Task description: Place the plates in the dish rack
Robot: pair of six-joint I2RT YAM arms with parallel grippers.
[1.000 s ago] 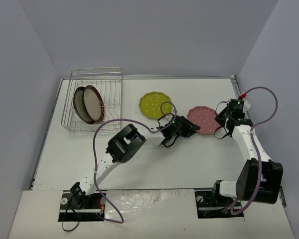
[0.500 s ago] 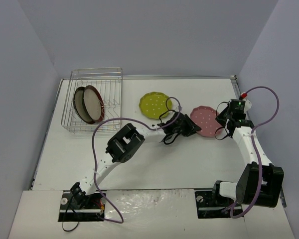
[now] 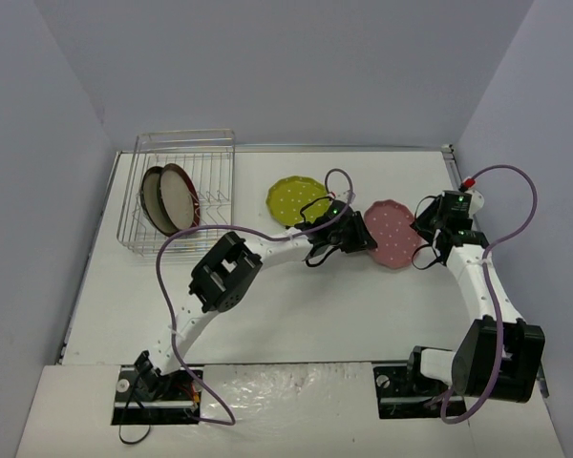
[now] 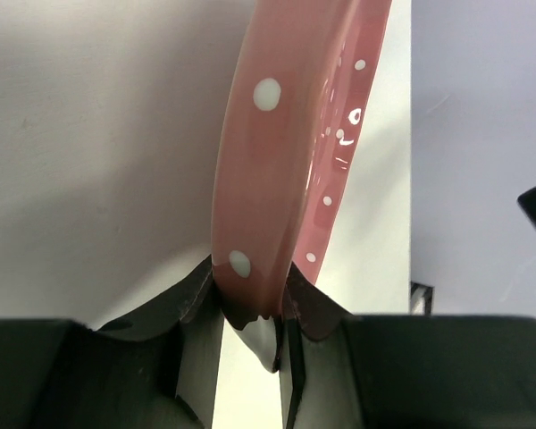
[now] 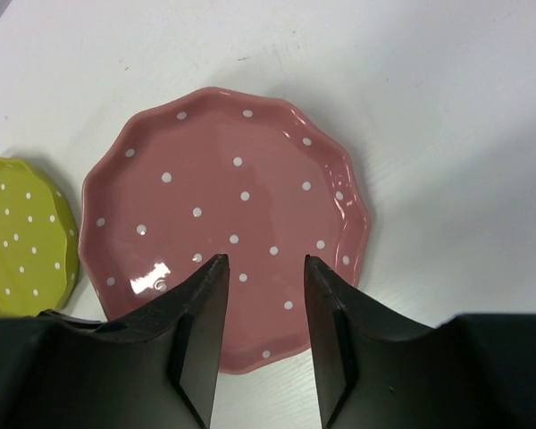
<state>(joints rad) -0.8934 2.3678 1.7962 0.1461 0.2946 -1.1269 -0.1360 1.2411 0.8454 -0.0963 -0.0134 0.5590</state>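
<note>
The pink scalloped plate [image 3: 393, 234] with white dots is held tilted up from the table, right of centre. My left gripper [image 3: 358, 239] is shut on its left rim; in the left wrist view the rim [image 4: 286, 134] is pinched between the fingers of the left gripper [image 4: 255, 299]. My right gripper [image 3: 426, 232] hovers open over the plate's right side, and nothing is between the fingers of the right gripper [image 5: 263, 264] above the pink plate [image 5: 223, 179]. The yellow-green plate [image 3: 296, 200] lies flat beside it. Two red-brown rimmed plates [image 3: 172, 198] stand in the dish rack [image 3: 186, 140].
The wire rack stands at the back left, close to the left wall. The yellow-green plate [image 5: 22, 232] shows at the left edge of the right wrist view. Purple cables loop over both arms. A red-tipped fitting [image 3: 466, 181] sits at the table's right edge.
The right gripper has opened from shut and stands over the pink plate. The left arm has risen a little, keeping hold of the plate's rim.
</note>
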